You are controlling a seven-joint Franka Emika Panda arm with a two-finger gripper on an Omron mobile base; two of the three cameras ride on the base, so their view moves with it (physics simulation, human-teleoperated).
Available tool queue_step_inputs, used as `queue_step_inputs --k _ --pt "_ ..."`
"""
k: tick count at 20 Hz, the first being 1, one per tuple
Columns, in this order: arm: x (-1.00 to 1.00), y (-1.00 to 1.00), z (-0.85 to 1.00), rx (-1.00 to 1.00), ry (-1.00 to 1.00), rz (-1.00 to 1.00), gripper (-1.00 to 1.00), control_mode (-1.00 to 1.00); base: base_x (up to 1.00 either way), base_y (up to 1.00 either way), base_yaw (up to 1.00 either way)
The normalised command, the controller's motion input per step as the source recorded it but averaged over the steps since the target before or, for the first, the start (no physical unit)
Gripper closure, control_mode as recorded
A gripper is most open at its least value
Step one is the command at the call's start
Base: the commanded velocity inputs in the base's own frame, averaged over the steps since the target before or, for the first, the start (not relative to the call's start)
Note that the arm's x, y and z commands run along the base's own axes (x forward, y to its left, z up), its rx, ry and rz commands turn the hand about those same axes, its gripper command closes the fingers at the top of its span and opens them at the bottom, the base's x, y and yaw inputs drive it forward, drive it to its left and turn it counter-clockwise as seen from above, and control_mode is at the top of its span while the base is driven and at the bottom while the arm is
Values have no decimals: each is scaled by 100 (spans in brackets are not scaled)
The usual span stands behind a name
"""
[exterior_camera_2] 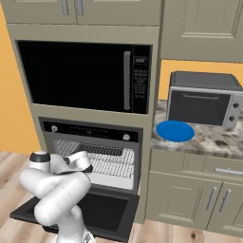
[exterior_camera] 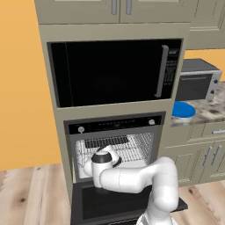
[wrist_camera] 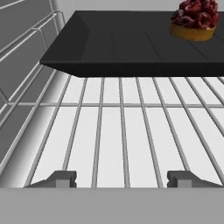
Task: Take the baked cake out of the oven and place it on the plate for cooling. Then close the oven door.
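Left base view: oven with its door dropped flat, arm bent low with the wrist reaching into the cavity at rack level; blue plate on the bench well to the right, beside a toaster oven. Right base view: same layout, arm at lower left entering the oven, plate far right of it on the bench. Hand view: tool spread wide, nothing between the tips, sitting over the wire rack; cake sits on a dark tray ahead and off to the upper right, well apart from the tips. Coming move likely needs a reach forward with a shift right.
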Motion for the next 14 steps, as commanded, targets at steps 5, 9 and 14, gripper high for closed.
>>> queue_step_inputs --k 5,9,14 --pt "-19 -48 -72 0 11 0 -100 -100 0 0 0" --pt "-34 -43 -84 0 16 0 -100 -100 0 0 0" --pt "-55 -51 -84 4 7 0 -100 -100 0 0 0"
